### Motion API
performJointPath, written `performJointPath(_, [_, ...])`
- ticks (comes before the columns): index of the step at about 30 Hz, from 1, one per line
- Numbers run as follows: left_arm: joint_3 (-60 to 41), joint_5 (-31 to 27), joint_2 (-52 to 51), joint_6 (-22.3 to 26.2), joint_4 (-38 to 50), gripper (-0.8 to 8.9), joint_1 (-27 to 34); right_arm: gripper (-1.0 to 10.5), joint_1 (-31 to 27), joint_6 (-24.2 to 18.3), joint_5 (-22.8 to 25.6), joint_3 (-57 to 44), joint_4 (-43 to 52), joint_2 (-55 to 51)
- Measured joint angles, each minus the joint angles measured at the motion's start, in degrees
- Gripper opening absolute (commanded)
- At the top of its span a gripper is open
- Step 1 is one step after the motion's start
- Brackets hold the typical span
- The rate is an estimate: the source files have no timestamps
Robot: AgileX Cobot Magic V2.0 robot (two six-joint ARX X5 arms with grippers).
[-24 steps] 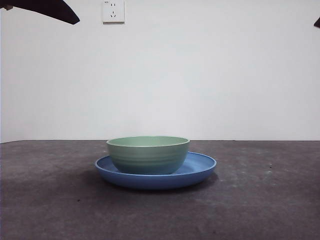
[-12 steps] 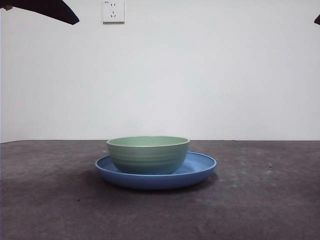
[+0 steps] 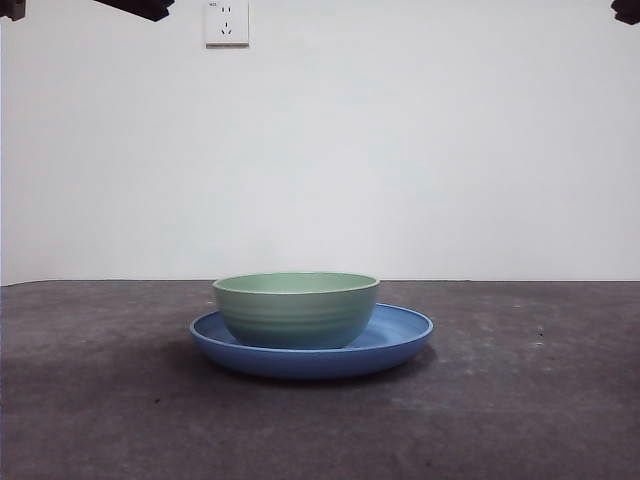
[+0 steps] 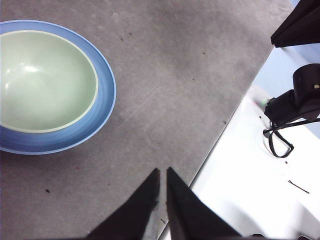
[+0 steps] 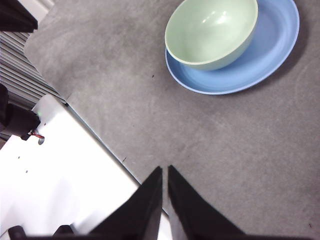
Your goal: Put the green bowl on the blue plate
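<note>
Dark grey, slightly mottled table point(image 3: 520, 400) fills the lower part of the front view, w/ a plain white wall point(image 3: 420, 150) behind it. Going left to right there: a black arm tip point(image 3: 135, 8) at the top left corner, then a white wall socket point(image 3: 227, 22) just beside it. Lower down, near the middle of the table, the green bowl point(image 3: 296, 310) sits upright inside the blue plate point(image 3: 400, 335), a bit left of the plate's centre, so more blue shows on the right side. Bowl's outside has faint ridges; rim is lighter. Far right top corner: another small black tip point(image 3: 626, 10).

Left wrist view: the left gripper point(image 4: 163, 175) hangs over bare table near its edge, jaws pressed nearly together w/ only a thin slit between them, holding nothing. Bowl point(image 4: 45, 80) on plate point(image 4: 102, 100) is well apart from it. Past the table edge, a white surface point(image 4: 250, 190) and some black hardware w/ a cable point(image 4: 290, 107).

Right wrist view: the right gripper point(image 5: 164, 172) is likewise pressed almost closed, nothing between the jaws, above the table's edge. Bowl point(image 5: 212, 30) rests in the plate point(image 5: 265, 55), well apart from the jaws. A white surface point(image 5: 55, 175) lies beyond the edge.
</note>
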Motion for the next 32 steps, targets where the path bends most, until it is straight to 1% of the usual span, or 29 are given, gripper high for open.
performJointPath(20, [0.00, -0.04, -0.13, 0.02, 0.02, 0.18, 0.00, 0.1, 0.00, -0.17, 0.00, 0.00, 1.46, 0.00])
performJointPath(22, [-0.11, -1.88, -1.11, 0.59, 0.70, 0.19, 0.63, 0.1, 0.00, -0.17, 0.00, 0.00, 1.46, 0.02])
performJointPath(24, [-0.28, -5.31, -3.56, 1.62, 2.03, 0.19, 2.16, 0.1, 0.00, -0.17, 0.00, 0.00, 1.46, 0.00])
performJointPath(26, [-0.46, -8.15, -7.08, 2.16, 6.08, 0.19, 5.16, 0.1, 0.00, -0.17, 0.00, 0.00, 1.49, 0.02])
performJointPath(27, [-0.70, -8.70, -8.76, 2.29, 8.70, 0.19, 6.78, 0.1, 0.00, -0.17, 0.00, 0.00, 1.49, 0.02])
performJointPath(32, [-5.92, -10.75, -18.95, 2.78, 25.94, 0.19, 18.16, 0.1, 0.00, -0.17, 0.00, 0.00, 1.49, 0.02])
